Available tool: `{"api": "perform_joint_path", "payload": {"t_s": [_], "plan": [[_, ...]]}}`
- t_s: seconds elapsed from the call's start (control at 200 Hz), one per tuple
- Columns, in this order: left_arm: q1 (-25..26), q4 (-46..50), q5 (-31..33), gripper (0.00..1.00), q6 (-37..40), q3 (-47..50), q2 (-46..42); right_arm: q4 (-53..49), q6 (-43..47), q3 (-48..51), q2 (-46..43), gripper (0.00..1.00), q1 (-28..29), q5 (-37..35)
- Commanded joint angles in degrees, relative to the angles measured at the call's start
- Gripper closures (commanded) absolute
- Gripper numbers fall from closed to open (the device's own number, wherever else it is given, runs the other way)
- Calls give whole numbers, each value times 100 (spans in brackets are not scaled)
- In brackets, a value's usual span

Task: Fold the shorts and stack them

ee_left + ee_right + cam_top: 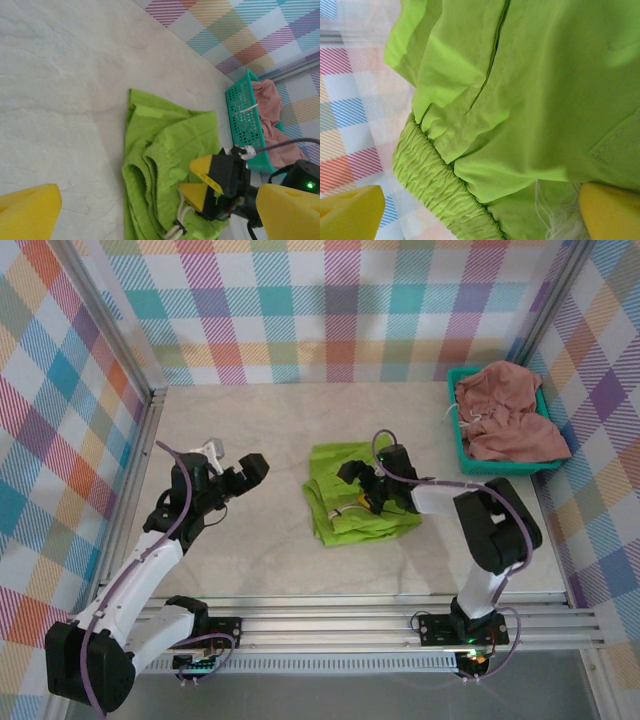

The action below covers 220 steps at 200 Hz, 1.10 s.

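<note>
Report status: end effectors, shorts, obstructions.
Left end effector open, holding nothing. Right end effector open over folded lime green cloth shorts. Salmon pink cloth shorts in teal mesh basket.

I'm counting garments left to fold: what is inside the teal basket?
The pink shorts, bunched up and spilling over the rim of the teal basket, white drawstring showing. They cover the floor, so anything beneath is hidden.
</note>
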State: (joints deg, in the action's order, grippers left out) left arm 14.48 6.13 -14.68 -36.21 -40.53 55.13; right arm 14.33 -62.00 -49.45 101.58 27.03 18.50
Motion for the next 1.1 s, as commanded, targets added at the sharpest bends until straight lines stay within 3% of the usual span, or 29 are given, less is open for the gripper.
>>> {"api": "perform_joint_path", "payload": {"t_s": [0.0,0.23,0.365,0.455,0.635,0.79,1.095], "plan": [[-24,131,91,0,52,54,-178,-7,-728,-135,635,1,215,-456],[-24,68,82,0,-65,55,-151,-500,-935,-1774,1664,1,1047,-813],[-24,154,164,0,-88,-13,-221,-538,-1145,-3070,2541,0,1523,-505],[-24,271,241,0,-63,-83,-328,-263,-1142,-3301,2609,0,1595,-323],[-24,83,176,0,-186,-173,-219,-357,-537,-2611,1329,1,1278,-394],[41,-525,-51,0,-443,-229,366,-279,-220,-1622,-53,1,709,-248],[1324,-1022,233,0,-542,-964,2481,-1999,1227,-835,-2166,1,-163,-444]]}}
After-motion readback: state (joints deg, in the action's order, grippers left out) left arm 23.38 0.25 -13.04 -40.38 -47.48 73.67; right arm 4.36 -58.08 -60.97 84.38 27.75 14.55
